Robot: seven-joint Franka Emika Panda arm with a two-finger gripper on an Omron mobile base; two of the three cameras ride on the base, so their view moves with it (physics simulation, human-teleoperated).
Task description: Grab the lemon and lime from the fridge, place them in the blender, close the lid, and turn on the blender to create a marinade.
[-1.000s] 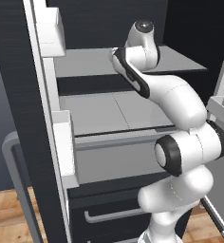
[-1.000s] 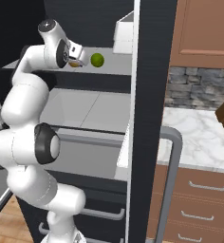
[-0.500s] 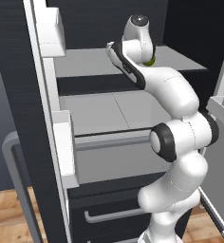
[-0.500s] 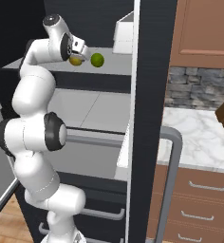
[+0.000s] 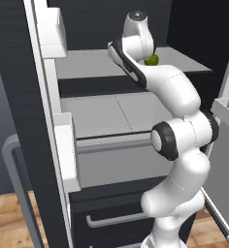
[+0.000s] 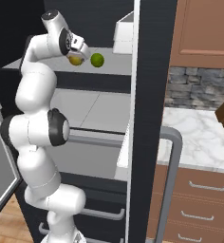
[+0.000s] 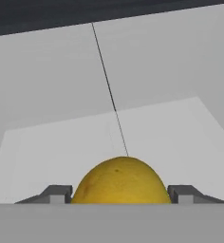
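Jaws spread around the small orange-yellow ball, the lemon, not yet pinching; it may roll off (round thing) toward the bright green lime.

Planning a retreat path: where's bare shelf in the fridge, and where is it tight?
Crowded: top shelf around the gripper, lemon between its fingertips, lime just beside. Free: the middle shelf below looks bare, as does the top shelf's back beyond the lemon.

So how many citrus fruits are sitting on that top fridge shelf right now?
2. The lemon lies between the fingers of the claw; the lime rests on the shelf just beside it. The arm may hide more.
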